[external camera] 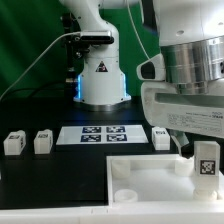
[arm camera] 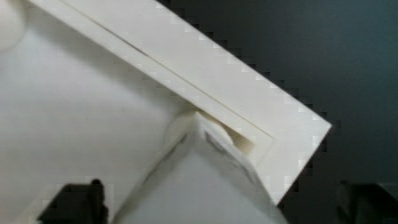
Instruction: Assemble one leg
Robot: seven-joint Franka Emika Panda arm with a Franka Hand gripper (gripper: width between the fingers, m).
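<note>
The small white blocky leg with the black-and-white tag (external camera: 207, 160) is seen standing upright over the near right corner of the big white square tray (external camera: 145, 161), way over on the exterior view's right. Its lower end is visible, sitting on a round socket. More round sockets are visible at the tray's other corners, and the tray's front is cut off by the frame.

In the wrist view the leg (arm camera: 196, 168) shows up only as a blurry white wedge pointing into the tray's raised corner rim (arm camera: 267, 110). The gripper (arm camera: 217, 205) is spread wide: just the dark fingertips (arm camera: 71, 203) can be made out at the frame's edge, with bare tray showing between the left tip and the leg and dark table between the right tip and the leg, so nothing is being clamped.

A lot of the exterior view is blocked by the bulky white arm housing (external camera: 190, 70), and only a dark fingertip can be picked out there.

Three look-alike pegs are left on the black table (external camera: 60, 170): two (external camera: 14, 143) (external camera: 43, 142) at the exterior view's left, one (external camera: 160, 137) just beside the marker board (external camera: 100, 133).
</note>
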